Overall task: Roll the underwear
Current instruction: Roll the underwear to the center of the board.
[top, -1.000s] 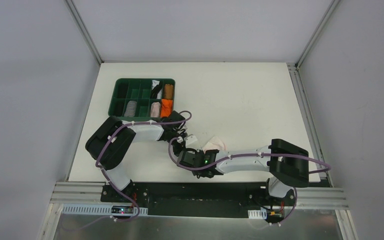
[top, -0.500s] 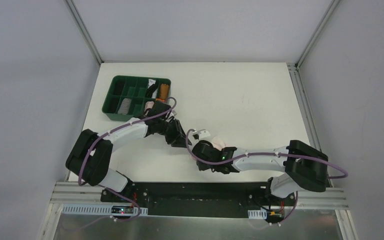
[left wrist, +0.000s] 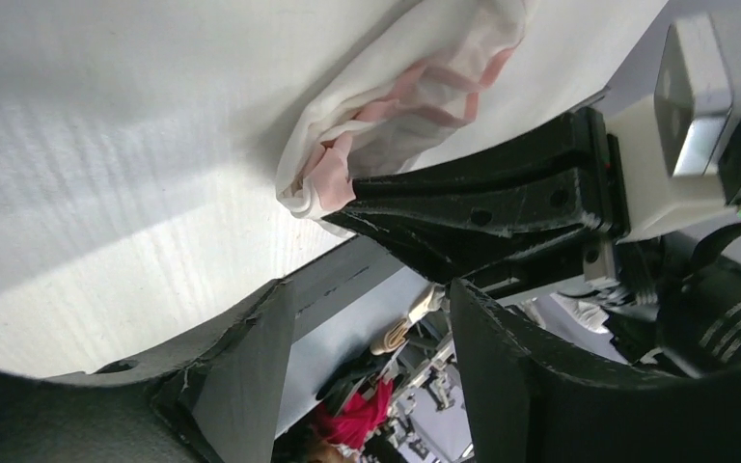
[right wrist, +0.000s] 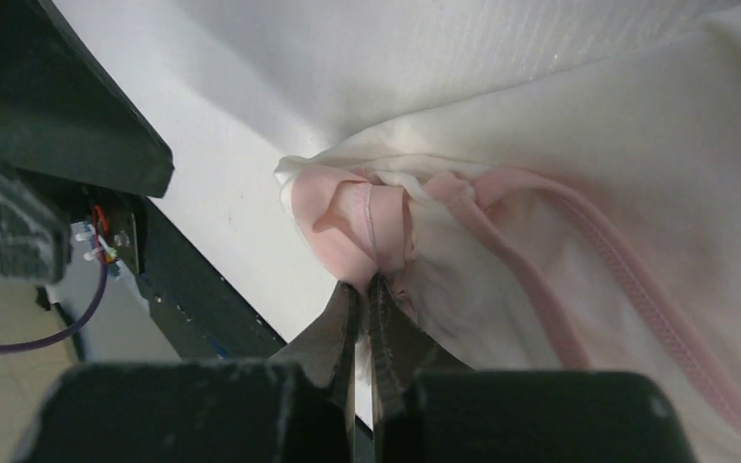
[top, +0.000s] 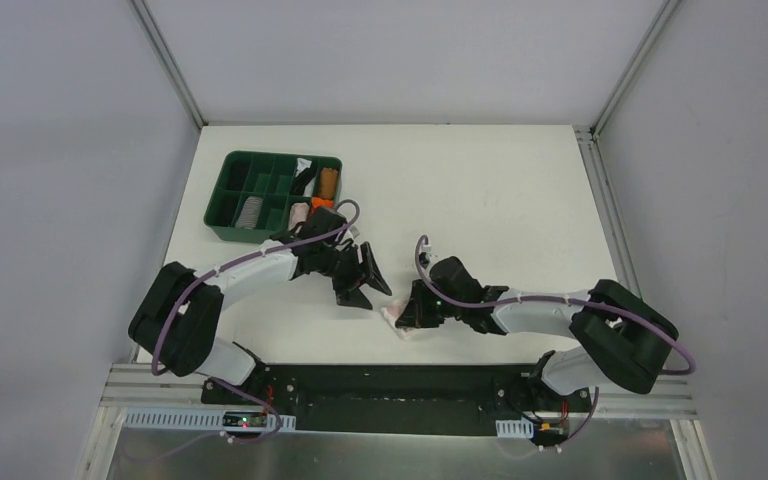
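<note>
The pale pink-white underwear (top: 397,318) with pink edging lies bunched on the white table near its front edge. My right gripper (top: 412,306) is shut on a pink fold of it; in the right wrist view the jaws (right wrist: 367,285) pinch the fabric's corner, and the rest of the underwear (right wrist: 579,164) spreads out behind. My left gripper (top: 368,282) stands open just left of the cloth, with nothing between its fingers (left wrist: 241,376). In the left wrist view the underwear (left wrist: 415,77) sits beyond the open left gripper (left wrist: 367,323), apart from it. No other underwear shows.
A green divided tray (top: 245,235) sits at the back left, holding an orange roll (top: 317,203), a brown roll (top: 327,180) and a grey roll (top: 251,210). The black rail (top: 400,385) runs along the table's front edge, close to the cloth.
My left gripper has opened and let go of the cloth. My right gripper has shut on the underwear.
</note>
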`<state>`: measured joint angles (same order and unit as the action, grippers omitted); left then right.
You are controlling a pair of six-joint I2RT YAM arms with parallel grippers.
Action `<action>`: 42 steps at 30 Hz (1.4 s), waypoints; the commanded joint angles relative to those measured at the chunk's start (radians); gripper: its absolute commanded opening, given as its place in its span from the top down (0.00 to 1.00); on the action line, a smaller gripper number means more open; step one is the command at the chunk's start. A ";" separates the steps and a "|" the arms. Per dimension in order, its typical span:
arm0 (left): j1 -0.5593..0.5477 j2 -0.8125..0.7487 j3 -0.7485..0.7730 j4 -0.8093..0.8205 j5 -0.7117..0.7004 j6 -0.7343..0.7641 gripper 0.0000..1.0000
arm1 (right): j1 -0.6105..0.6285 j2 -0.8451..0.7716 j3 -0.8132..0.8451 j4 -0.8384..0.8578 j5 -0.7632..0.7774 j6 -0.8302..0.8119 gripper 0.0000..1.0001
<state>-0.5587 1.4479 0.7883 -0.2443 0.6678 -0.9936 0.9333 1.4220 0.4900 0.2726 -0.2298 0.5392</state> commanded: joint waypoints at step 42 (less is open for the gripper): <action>-0.150 0.259 -0.012 0.174 -0.133 -0.151 1.00 | -0.107 -0.246 0.051 -0.352 -0.025 -0.003 0.47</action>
<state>-0.7017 1.7138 0.7860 -0.0391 0.5751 -1.1336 0.7990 1.2613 0.4736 0.1028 -0.3817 0.5671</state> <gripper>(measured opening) 0.033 0.511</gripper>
